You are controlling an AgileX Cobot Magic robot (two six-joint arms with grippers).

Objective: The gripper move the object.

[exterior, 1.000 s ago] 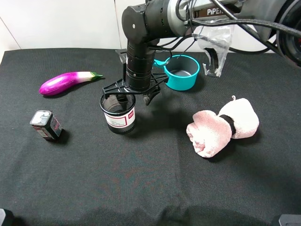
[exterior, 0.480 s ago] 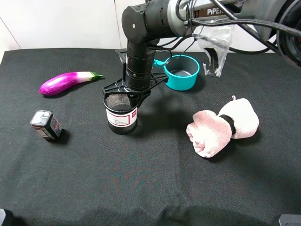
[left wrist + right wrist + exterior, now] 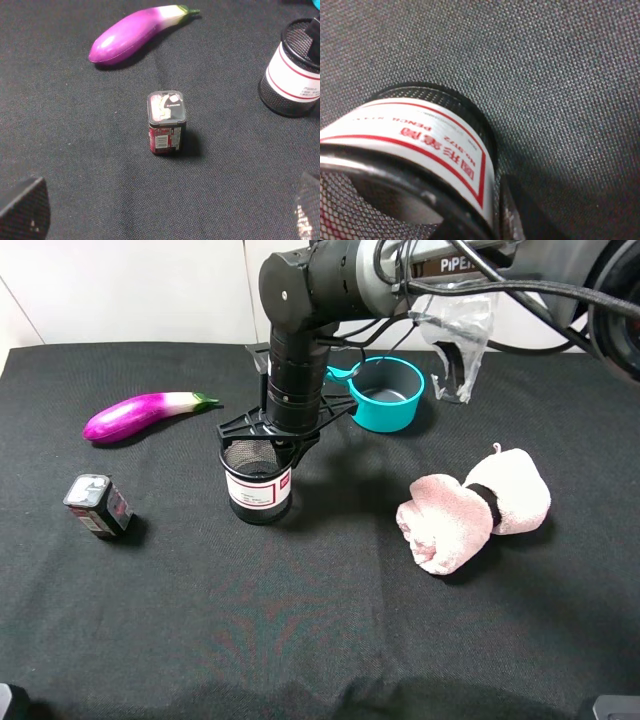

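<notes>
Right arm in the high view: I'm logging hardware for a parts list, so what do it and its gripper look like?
The right arm is glossy black, built of round cylindrical segments, with white PiPER lettering and black cables along it. Its gripper is black too, with a flat cross-bracket and thin fingers.

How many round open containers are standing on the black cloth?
2: the mesh pen cup near the middle of the cloth, and the teal saucepan behind it to the right, toward the back. None seems hidden.
</notes>
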